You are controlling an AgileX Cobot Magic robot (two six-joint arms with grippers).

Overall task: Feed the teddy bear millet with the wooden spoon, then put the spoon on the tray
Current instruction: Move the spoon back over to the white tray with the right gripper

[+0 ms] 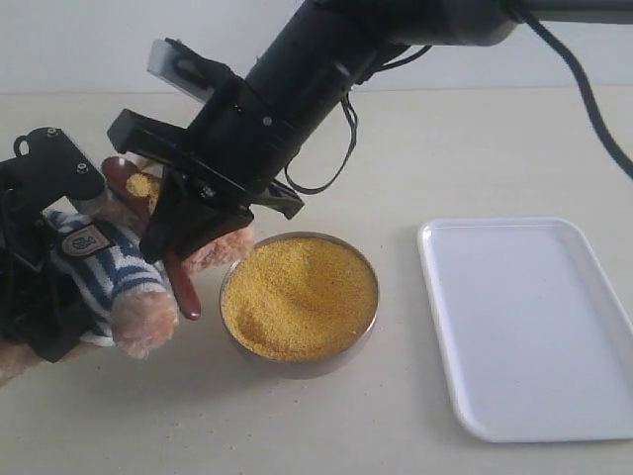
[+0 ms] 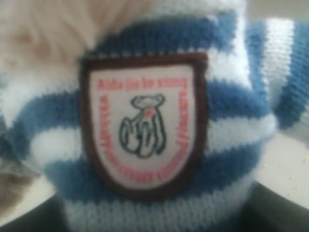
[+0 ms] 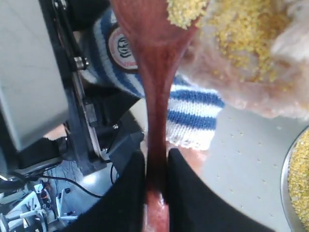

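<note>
— Right gripper (image 3: 157, 186)?
— Closed narrow on the wooden spoon (image 3: 155, 101) handle, pressing a little millet (image 3: 186, 12) against the teddy bear (image 1: 124, 272) face
— Left gripper (image 1: 40, 297)?
— Pressed close against the bear's striped shirt (image 2: 231, 130); clasped around the bear
— Rest of the millet?
— Heaped in the metal bowl (image 1: 316, 368) on the worktop (image 1: 445, 148), near the bear, apart from the white tray (image 1: 534, 327)

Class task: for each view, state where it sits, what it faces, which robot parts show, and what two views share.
Exterior: off-arm, looks down on teddy bear, millet, tray; left end effector, right end effector show.
Left wrist: close on the badge; own end effector unclear.
Right wrist: looks along right end effector clamping the wooden spoon.
Shared: badge, in both wrist views.
</note>
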